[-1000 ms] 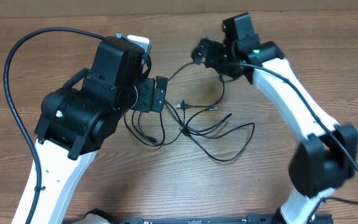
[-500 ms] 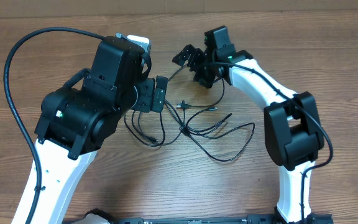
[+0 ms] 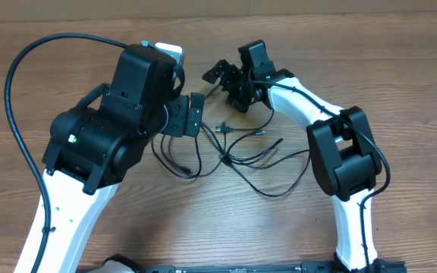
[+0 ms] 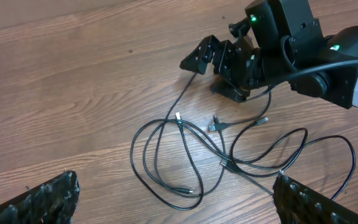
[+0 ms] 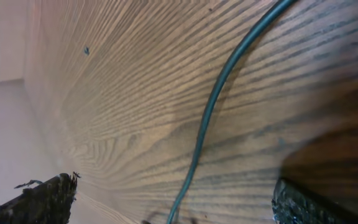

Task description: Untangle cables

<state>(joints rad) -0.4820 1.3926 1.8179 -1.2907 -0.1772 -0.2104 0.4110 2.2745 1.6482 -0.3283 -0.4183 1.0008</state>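
Strand of cable (image 5: 211,118) runs lengthwise between your right gripper's (image 4: 211,56) spread, empty jaws; the tangled loops (image 3: 237,155) lie farther from your left gripper (image 4: 174,186), likewise released.

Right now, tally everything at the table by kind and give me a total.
Robot arms: 2, left arm and right arm.
Cable tangle: 1, thin black cords too interlaced to count singly.
Total: 3.

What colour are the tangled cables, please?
The cables are black; clearest in the left wrist view.
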